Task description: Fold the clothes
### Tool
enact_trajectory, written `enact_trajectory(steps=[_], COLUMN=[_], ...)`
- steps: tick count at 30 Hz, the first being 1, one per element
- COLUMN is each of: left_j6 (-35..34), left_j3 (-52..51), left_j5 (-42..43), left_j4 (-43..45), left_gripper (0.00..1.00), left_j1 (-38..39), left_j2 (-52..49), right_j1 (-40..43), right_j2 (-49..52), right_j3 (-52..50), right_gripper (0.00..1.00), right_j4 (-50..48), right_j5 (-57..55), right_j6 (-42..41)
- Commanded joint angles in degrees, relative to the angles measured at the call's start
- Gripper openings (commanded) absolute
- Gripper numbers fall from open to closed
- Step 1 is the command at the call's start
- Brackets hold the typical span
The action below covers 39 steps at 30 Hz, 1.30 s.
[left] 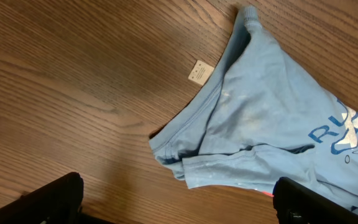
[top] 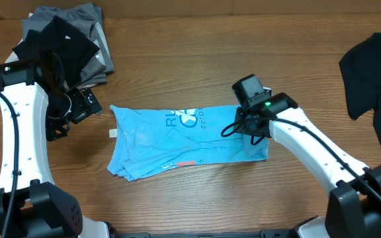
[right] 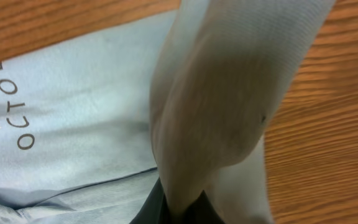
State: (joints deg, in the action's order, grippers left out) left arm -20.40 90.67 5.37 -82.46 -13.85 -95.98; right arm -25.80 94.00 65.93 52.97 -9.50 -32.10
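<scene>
**Fold in hand: sky-blue T-shirt [top: 177, 142], mid-counter [top: 177, 59]**
Right claw [right: 180, 205] is clamped on the shirt's 3 o'clock edge. Left claw [top: 77, 108], fingers apart, hovers at 9 o'clock. Best to carry the edge low toward 9 o'clock, with the corners aligned.

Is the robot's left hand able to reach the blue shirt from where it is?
Probably yes. The left gripper hangs open over the table, just beside the collar end of the blue shirt, with nothing lying between them. The right gripper only pinches the far end.
</scene>
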Motion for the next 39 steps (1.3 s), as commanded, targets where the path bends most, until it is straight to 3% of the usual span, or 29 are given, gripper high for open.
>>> enact_trajectory(steps=[1,6,8,10,11,14,18,23,27,31,32,39], left_j6=[1.1,1.1,1.1,1.1,1.1,1.1,1.1,1.1,1.1,1.1,1.2,1.1], left_j3=[-0.3,-0.3,-0.3,-0.3,-0.3,-0.3,-0.3,-0.3,-0.3,-0.3,-0.3,-0.3], left_j5=[0.6,0.6,0.6,0.6,0.6,0.6,0.6,0.6,0.5,0.4,0.4,0.4], left_j4=[0.2,0.2,0.2,0.2,0.2,0.2,0.2,0.2,0.2,0.2,0.2,0.2], left_gripper=[1.00,1.00,1.00,1.00,1.00,1.00,1.00,1.00,1.00,1.00,1.00,1.00], left_j1=[0.4,0.4,0.4,0.4,0.4,0.4,0.4,0.4,0.4,0.4,0.4,0.4], left_j2=[0.9,0.9,0.9,0.9,0.9,0.9,0.9,0.9,0.8,0.9,0.9,0.8], right_j1=[-1.7,-4.4,-5.4,-6.5,-7.0,-7.9,-7.1,-3.9,-0.2,5.3,6.6,9.4], right_j2=[1.6,4.0,4.5,4.7,4.7,4.7,4.4,2.4,0.2,-0.2,0.0,4.3], right_j3=[-1.2,-1.5,-1.5,-1.5,-1.5,-1.3,1.5,8.3,11.8,11.5,11.0,8.7], right_gripper=[0.06,0.12,0.25,0.27,0.33,0.64,0.70,0.67,0.55,0.08,0.04,0.04], right_j4=[-0.7,-2.0,-2.8,-3.9,-4.3,-4.9,-2.1,5.7,8.2,7.6,7.0,3.2], right_j5=[-0.8,0.7,2.4,3.8,4.1,4.9,6.2,6.2,6.3,5.8,6.5,8.9], right_j6=[-2.6,-4.2,-4.2,-4.2,-4.2,-4.2,-4.1,-4.1,-2.1,0.6,0.6,0.6])
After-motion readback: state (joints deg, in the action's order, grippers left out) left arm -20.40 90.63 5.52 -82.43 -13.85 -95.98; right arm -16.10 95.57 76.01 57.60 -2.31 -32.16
